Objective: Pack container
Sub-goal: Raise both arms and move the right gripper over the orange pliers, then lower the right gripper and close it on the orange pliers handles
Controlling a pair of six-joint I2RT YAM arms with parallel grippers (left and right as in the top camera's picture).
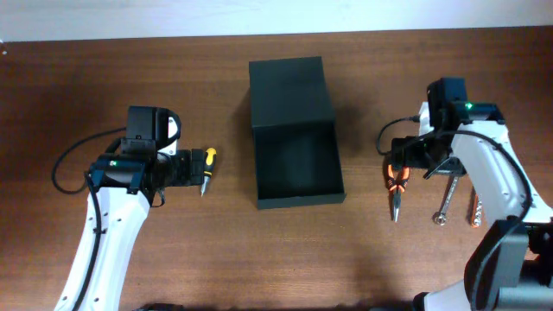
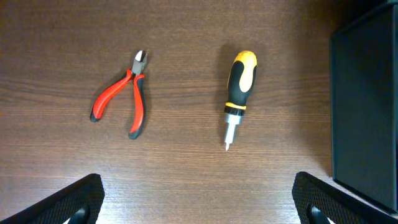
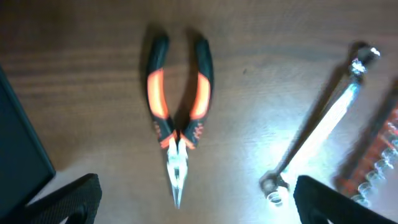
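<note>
Table, brown wood. Container mid-table, open, looks empty, flap laid back toward 12; long axis 12–6.

Left gripper: jaws wide apart, nothing held, container at its 3. Right gripper: likewise spread and empty, container at its 9 (both about equally near).

Under left: screwdriver, tip to 6; red cutters beyond it toward 9. Under right: pliers, nose to 6; wrench at their 3, then an orange piece, blurred.

Nothing lies between either tool group and the container.
</note>
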